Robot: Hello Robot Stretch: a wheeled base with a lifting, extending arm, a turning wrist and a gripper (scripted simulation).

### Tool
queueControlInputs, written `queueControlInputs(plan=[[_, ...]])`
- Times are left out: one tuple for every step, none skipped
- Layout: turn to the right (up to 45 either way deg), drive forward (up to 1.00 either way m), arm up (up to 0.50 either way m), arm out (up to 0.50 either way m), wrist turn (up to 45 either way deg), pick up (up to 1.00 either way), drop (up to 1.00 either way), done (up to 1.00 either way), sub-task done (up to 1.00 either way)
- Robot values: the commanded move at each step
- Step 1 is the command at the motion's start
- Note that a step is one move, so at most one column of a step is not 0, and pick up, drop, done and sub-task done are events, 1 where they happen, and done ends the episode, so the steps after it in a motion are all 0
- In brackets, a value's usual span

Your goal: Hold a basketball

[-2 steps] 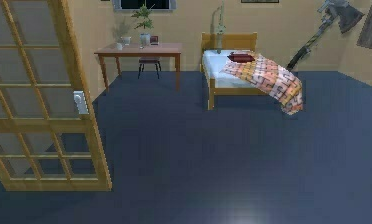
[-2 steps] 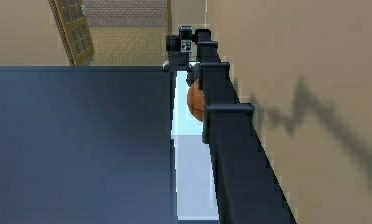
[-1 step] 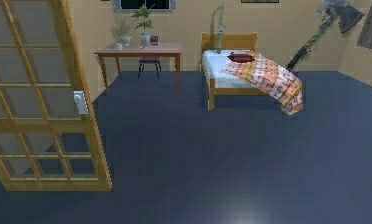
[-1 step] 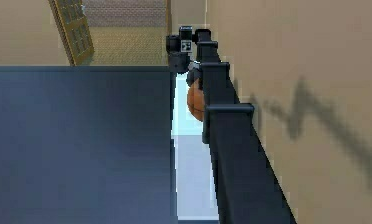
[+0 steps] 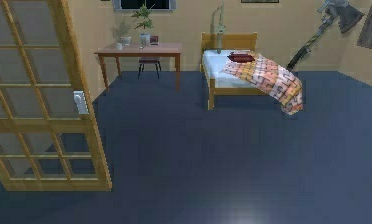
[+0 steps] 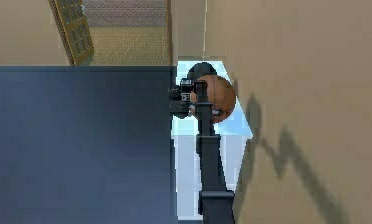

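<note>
Arm side view, L to R: dark floor (image 6: pixel 84 140), then a pale tabletop (image 6: pixel 187 160). My pincer (image 6: pixel 182 93) is at the far end of the arm (image 6: pixel 216 180). The basketball (image 6: pixel 227 98) is just to its right, brown-orange, on the tabletop's far part near the beige wall (image 6: pixel 314 100). The ball lies right at the pincer on that surface, so I can't tell the pincer's state or whether it has hold of anything.

Step in hand, as I judge it: getting a grip on the ball. To do it well I'd go slow and keep the fingers level w/ the ball's widest part so it doesn't squirt out. I'd avoid nudging it twd the edge or wall, and lift straight up only once it looks seated. A round ball prob. rolls at the least push.

Count, forward view L to R: 1 glazed door (image 5: pixel 39 95), 1 wooden tabletop (image 5: pixel 139 49) w/ 2 plants (image 5: pixel 144 20), 1 chair (image 5: pixel 149 66) under it, 1 bed (image 5: pixel 216 68) w/ 1 checked blanket (image 5: pixel 274 80), 1 large axe (image 5: pixel 324 35). Arm side: 1 basketball, 1 pincer, 1 arm.
</note>
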Motion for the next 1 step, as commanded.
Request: queueControlInputs(plan=[[0.0, 0.0, 0.0, 0.0, 0.0, 1.0, 0.0, 0.0, 0.0]])
